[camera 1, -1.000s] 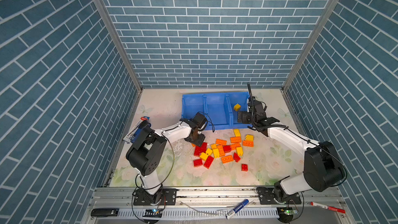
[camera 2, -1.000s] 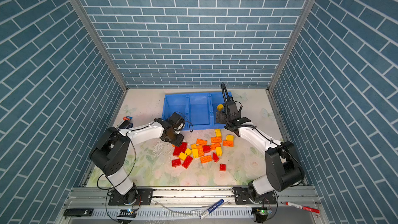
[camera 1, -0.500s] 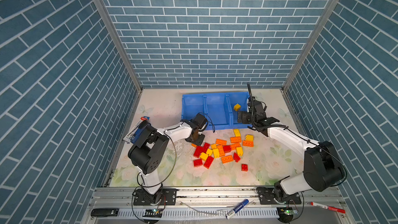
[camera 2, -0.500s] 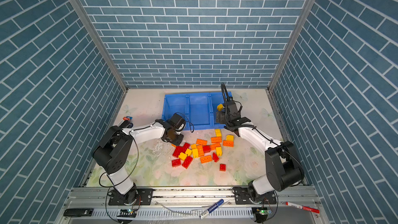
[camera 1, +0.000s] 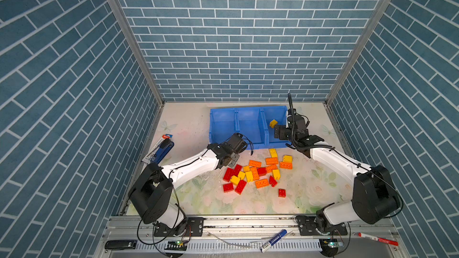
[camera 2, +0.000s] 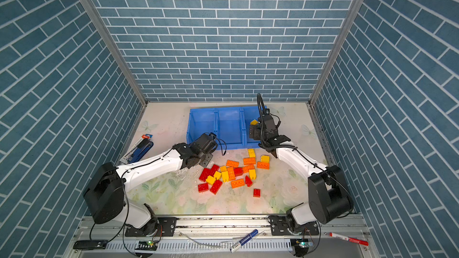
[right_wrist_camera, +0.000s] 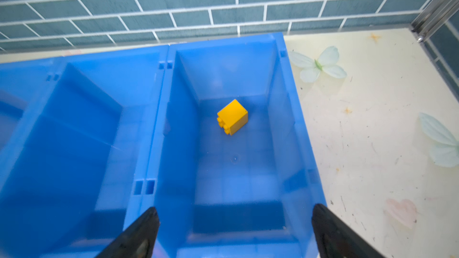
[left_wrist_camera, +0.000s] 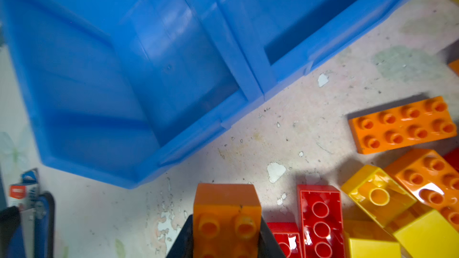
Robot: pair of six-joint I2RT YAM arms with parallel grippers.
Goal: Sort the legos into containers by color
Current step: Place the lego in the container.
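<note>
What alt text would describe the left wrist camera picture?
The left gripper is shut on a small orange studded plastic brick over a worn tabletop. Joined bright blue plastic bins stand close by, their visible compartments empty, and loose red, yellow and orange bricks lie alongside.

Left gripper (left_wrist_camera: 226, 239) closed fingers (left_wrist_camera: 269, 246) on orange brick (left_wrist_camera: 224, 209) (at pile (camera 1: 255, 173) edge); elbow (camera 1: 151, 194) shifted.
</note>
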